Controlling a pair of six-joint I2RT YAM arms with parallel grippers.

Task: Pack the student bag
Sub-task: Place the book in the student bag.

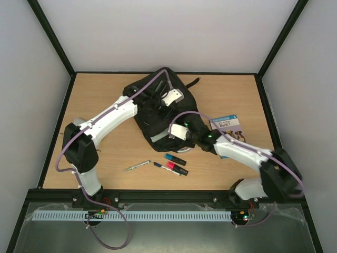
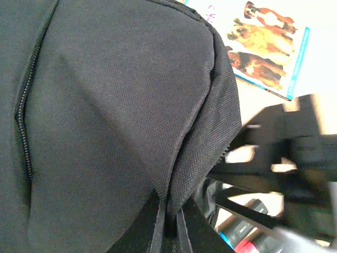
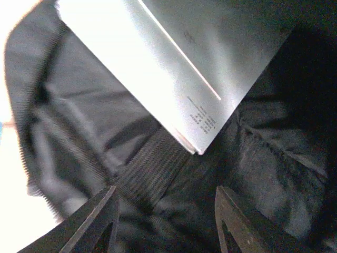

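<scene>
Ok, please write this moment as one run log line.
left gripper pinching student bag fabric | right gripper open at bag mouth | silver flat item in bag | dog book, markers on table

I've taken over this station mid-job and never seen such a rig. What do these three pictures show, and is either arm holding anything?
A left arm and a right arm, both robotic, are bolted at the near edge of the table, each ending in two fingers. The top picture looks down from above and behind them; the other two come from a camera on each wrist. On the table lie the student bag, a dog book, a blue marker, a red marker, a silver pen and a dark pen. The left gripper seems pinched on a fold of the bag's fabric. The right gripper is at the bag's opening, fingers apart and empty, facing a flat silvery item inside.
</scene>
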